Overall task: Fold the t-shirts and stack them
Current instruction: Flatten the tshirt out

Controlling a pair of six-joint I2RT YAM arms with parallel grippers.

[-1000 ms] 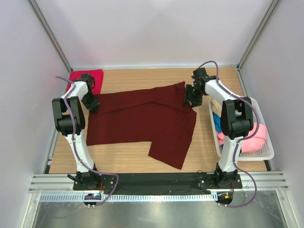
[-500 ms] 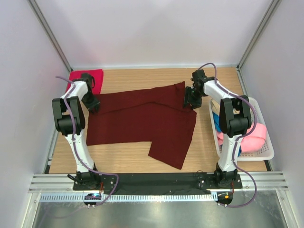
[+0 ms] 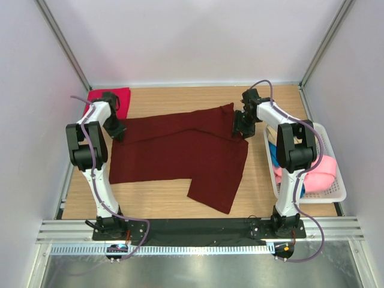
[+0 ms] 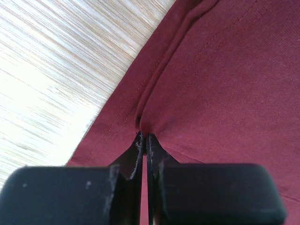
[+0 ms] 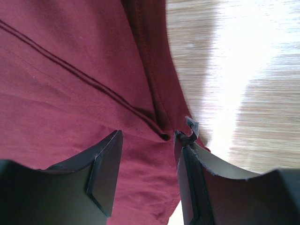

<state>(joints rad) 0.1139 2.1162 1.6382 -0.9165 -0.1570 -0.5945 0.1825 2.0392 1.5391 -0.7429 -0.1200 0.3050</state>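
Dark maroon cloth t-shirt lies flat mid-way across the wooden desk. Long axis runs left-right, right end skewed toward the far side; one flap points at the near edge. Left tool pinched tight on its left hem. Right tool half-wide, straddling a ridge at the right hem.

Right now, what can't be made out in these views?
- Top view: the right arm covers part of the basket, so the shirts inside cannot be counted.
- Top view: the left arm hides a corner of the red t-shirt.
- Left wrist view: the left claw, shut on the maroon t-shirt, hides how much cloth it pinches.
- Right wrist view: cloth hides whether the open right claw reaches the table.
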